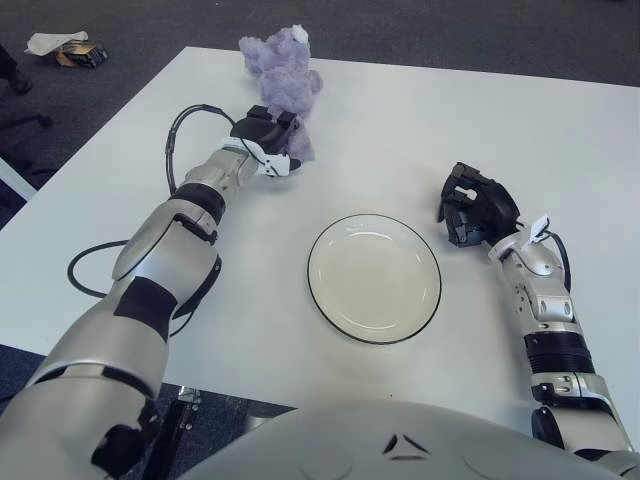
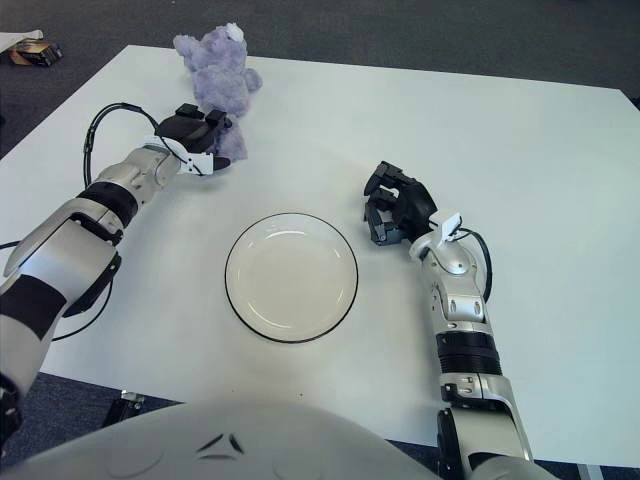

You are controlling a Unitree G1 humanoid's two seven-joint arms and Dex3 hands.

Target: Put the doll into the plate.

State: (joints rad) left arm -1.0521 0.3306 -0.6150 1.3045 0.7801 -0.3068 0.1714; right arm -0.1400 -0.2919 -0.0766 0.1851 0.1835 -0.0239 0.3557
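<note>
A white bench (image 1: 400, 120) fills most of the frame, over dark grey floor (image 1: 420, 25). In the upper left corner, a crumpled white wrapper (image 1: 45, 42) lies beside a small dark box (image 1: 82, 55).

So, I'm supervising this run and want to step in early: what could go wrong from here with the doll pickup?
1. The left hand is only at the lower edge of the fluffy purple plush doll; a shallow grip could slip.
2. The doll sits near the white table's far edge; a push could knock it off.
3. The white round plate with a dark rim lies well short of the doll, so a weak hold might drop it.
</note>
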